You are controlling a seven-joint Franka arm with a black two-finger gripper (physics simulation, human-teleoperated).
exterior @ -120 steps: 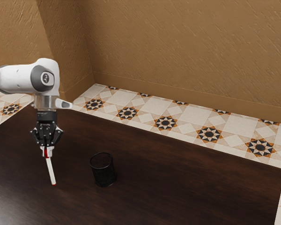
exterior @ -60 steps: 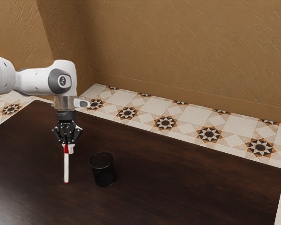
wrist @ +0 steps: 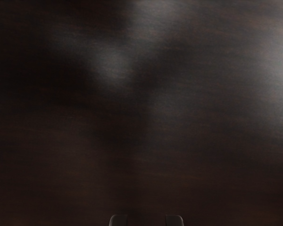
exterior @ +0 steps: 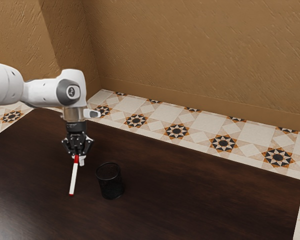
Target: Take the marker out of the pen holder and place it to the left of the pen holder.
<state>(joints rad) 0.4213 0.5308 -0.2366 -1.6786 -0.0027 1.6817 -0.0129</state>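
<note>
Slightly apart, the fingers of my black two-finger gripper point(exterior: 78, 160) pinch the slim white marker with red ends point(exterior: 73, 176), which hangs tilted outside the round black mesh pen holder point(exterior: 110, 186), on the exterior view's left of it. The marker hides part of the grip; whether its lower end touches the dark wooden table point(exterior: 190, 200) is unclear. The wrist view's border cuts off the holder. Tabletop stretches past the holder toward the patterned tile floor point(exterior: 200, 131).
</note>
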